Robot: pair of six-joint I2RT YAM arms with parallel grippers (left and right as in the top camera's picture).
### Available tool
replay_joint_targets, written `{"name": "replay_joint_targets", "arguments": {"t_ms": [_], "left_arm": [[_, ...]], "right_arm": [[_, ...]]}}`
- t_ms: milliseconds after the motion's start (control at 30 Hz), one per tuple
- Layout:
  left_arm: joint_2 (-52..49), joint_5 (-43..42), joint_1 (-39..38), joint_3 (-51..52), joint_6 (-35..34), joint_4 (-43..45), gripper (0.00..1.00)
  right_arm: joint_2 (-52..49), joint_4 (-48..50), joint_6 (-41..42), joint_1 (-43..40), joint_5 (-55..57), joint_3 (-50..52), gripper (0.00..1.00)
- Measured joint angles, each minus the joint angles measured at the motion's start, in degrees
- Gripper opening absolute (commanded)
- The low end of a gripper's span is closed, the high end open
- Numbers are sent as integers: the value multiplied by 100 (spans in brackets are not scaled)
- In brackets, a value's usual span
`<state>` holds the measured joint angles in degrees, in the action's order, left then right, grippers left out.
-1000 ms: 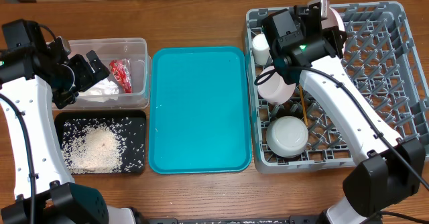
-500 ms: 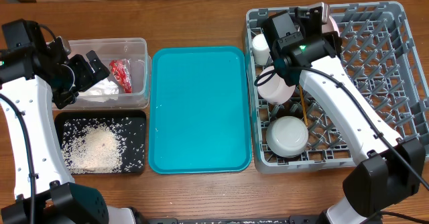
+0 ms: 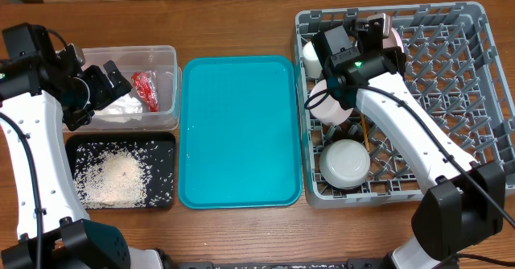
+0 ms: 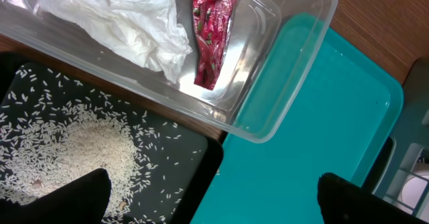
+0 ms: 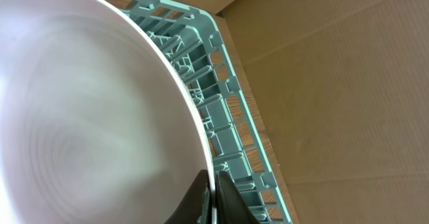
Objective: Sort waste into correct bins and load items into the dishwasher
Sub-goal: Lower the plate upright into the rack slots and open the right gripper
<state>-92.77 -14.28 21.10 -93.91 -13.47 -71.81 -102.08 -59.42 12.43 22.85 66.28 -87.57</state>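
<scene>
Smooth round pink plate (image 5: 87, 117) nipped by R pincer (image 5: 211, 198); ribbed grey rack (image 5: 201, 96).

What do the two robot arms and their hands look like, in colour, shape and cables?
The left arm and right arm both have smooth white shells with black joint blocks. A thin black cable runs along the outside of each. A small green light glows on the right arm's black wrist block. The left hand and right hand are black, with two fingers each.
</scene>
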Motion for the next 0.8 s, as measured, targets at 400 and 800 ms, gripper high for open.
{"name": "replay_joint_targets", "arguments": {"t_ms": [400, 800], "left_arm": [[0, 0, 0, 0, 0, 0, 100], [0, 0, 0, 0, 0, 2, 100]], "right_arm": [[0, 111, 46, 0, 17, 0, 25], [0, 299, 85, 0, -306, 0, 45]]}}
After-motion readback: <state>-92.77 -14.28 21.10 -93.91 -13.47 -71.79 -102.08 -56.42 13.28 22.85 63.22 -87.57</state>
